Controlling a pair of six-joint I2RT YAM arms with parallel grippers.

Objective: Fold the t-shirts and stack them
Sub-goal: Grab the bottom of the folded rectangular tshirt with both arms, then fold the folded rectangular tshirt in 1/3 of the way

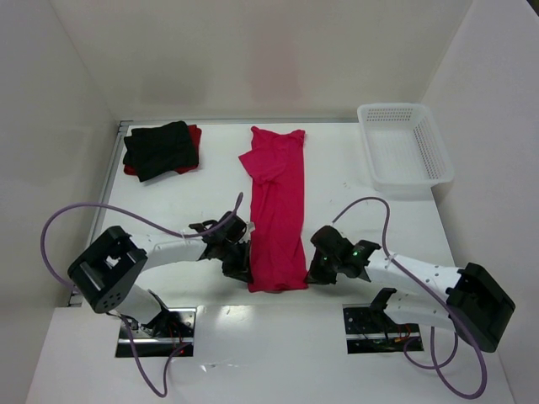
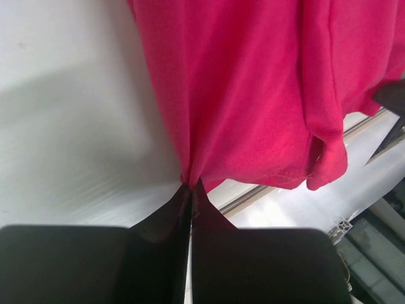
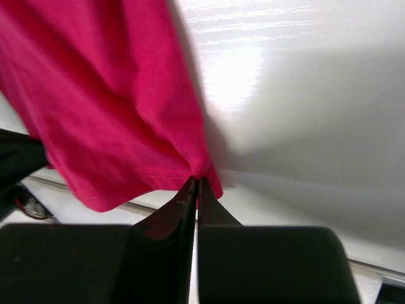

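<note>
A crimson-pink t-shirt (image 1: 278, 210) lies in a long narrow strip down the middle of the table, collar end far, hem near. My left gripper (image 1: 242, 271) is shut on the hem's near left corner; the left wrist view shows the cloth (image 2: 253, 95) pinched at the fingertips (image 2: 191, 185). My right gripper (image 1: 313, 271) is shut on the near right corner, the pink hem (image 3: 114, 126) bunched at its tips (image 3: 198, 180). A folded black t-shirt (image 1: 160, 148) sits on a folded darker red t-shirt (image 1: 194, 135) at the far left.
A white perforated basket (image 1: 405, 151) stands at the far right of the table. The table's near edge with a metal rail (image 2: 285, 180) runs just below the shirt's hem. White walls close in the table's back and sides.
</note>
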